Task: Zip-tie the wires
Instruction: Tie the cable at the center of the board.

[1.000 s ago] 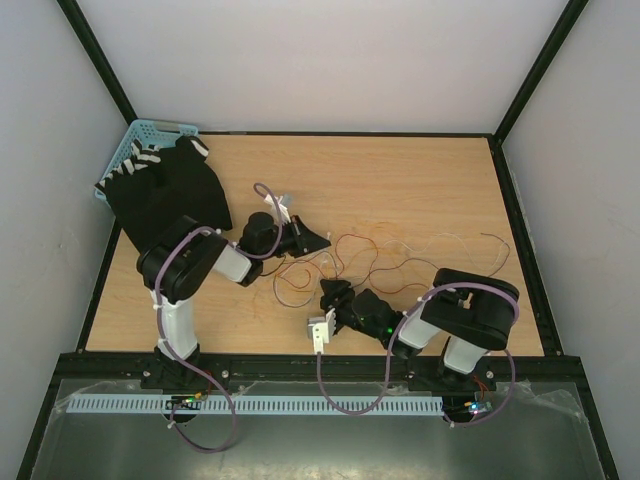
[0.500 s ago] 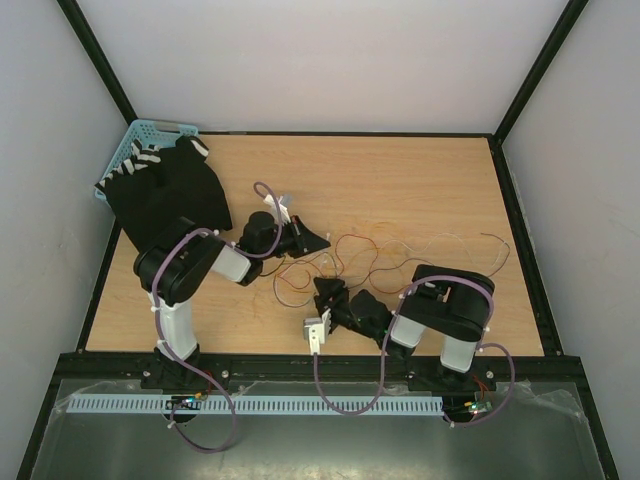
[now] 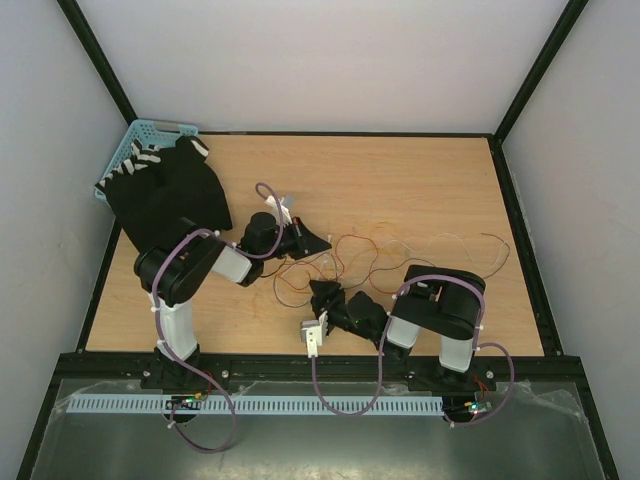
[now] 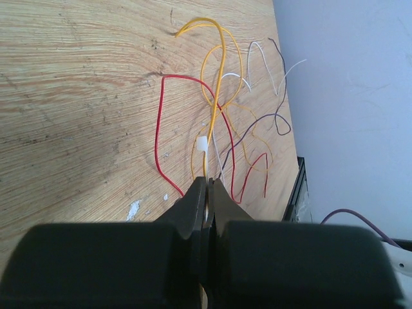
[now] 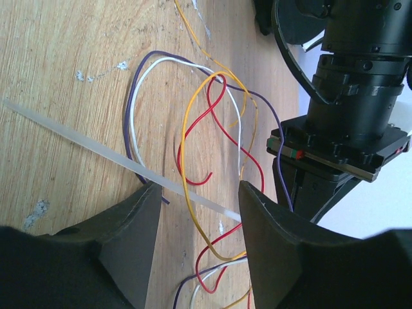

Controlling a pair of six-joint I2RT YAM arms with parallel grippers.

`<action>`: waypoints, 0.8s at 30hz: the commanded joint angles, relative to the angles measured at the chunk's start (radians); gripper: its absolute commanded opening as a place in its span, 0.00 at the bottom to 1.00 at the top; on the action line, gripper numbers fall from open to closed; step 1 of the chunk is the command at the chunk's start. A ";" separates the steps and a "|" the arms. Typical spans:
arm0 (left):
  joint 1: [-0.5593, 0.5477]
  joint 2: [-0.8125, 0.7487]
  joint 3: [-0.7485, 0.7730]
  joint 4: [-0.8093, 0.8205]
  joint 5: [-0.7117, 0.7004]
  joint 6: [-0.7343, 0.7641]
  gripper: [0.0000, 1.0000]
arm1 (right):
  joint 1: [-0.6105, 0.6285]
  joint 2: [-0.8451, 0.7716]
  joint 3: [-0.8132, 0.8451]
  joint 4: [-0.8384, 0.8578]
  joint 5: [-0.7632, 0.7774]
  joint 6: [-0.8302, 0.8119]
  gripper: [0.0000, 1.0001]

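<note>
Right gripper (image 5: 198,193) jaws apart, straddling zip tie (image 5: 96,145); shifted left since a second ago. Left gripper (image 4: 207,183) pinched on a zip tie, unmoved.

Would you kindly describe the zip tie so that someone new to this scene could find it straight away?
On the wooden table, look at the tangle of coloured wires in front of the right gripper. The zip tie is the straight strip running slantwise across them and between that gripper's open jaws. Unlike the curling red, yellow, purple and white wires, it is flat and translucent.
</note>
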 commanded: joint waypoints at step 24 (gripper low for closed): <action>-0.014 -0.034 0.031 -0.016 0.019 -0.004 0.00 | 0.072 0.060 0.033 0.042 -0.028 -0.059 0.40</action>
